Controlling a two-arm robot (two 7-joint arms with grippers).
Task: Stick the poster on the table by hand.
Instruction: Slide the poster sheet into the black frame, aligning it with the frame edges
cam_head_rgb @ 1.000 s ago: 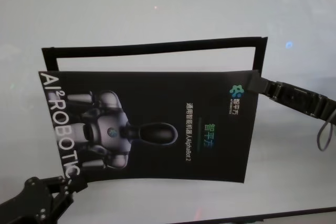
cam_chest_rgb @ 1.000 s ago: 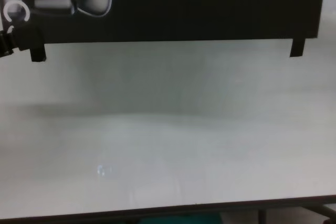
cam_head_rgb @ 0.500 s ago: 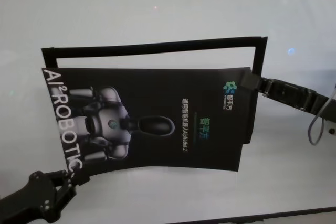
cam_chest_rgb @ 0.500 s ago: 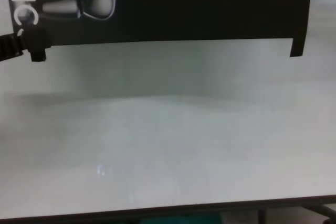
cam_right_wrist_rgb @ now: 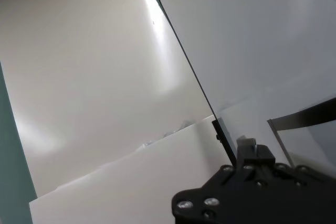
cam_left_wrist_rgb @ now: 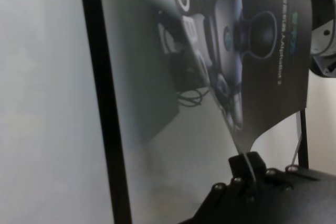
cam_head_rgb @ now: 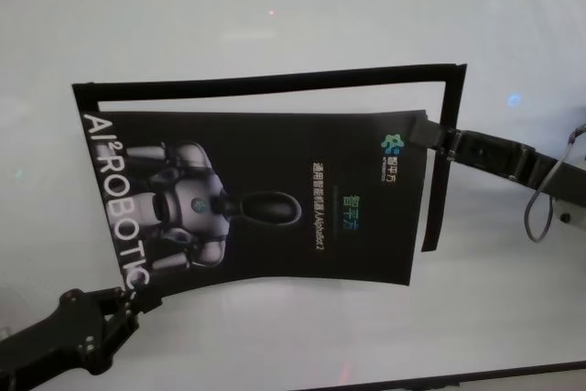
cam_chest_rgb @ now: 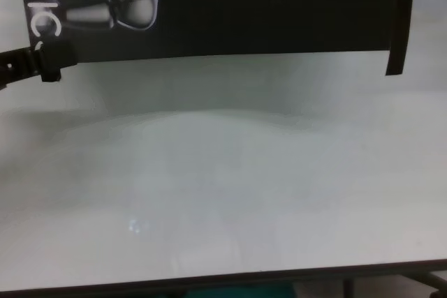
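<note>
A: Where does the poster [cam_head_rgb: 265, 199] sit?

B: Held just above the table [cam_head_rgb: 275, 6], printed side up. Stretched between two opposite corners, sagging a little in the middle. Casts a soft shadow on the white top in the chest view, so probably not lying flat yet.

A: Gripped how?

B: Pinched at the near corner beside the lettering by the left gripper [cam_head_rgb: 139, 301], fingers closed on the paper's edge. Pinched at the far corner by the logo by the right gripper [cam_head_rgb: 425, 134], likewise clamped tight on the sheet.

A: Why diagonal corners?

B: Likely to keep the sheet taut and level, and to allow steering without creasing. Leaves the whole underside free to meet the surface.

A: And the black strips [cam_head_rgb: 265, 84]?

B: Laid on the table as an open frame: one along the far side, one down the right, one down the left, mostly hidden by the poster. Seems to mark the target. Poster overlapped with it but off square, with the far strip fully exposed and the right strip showing past the paper's edge.

A: Next?

B: Probably squaring to that frame, then lowering and pressing. Worth minding the cable [cam_head_rgb: 540, 212] looped off the right arm.
</note>
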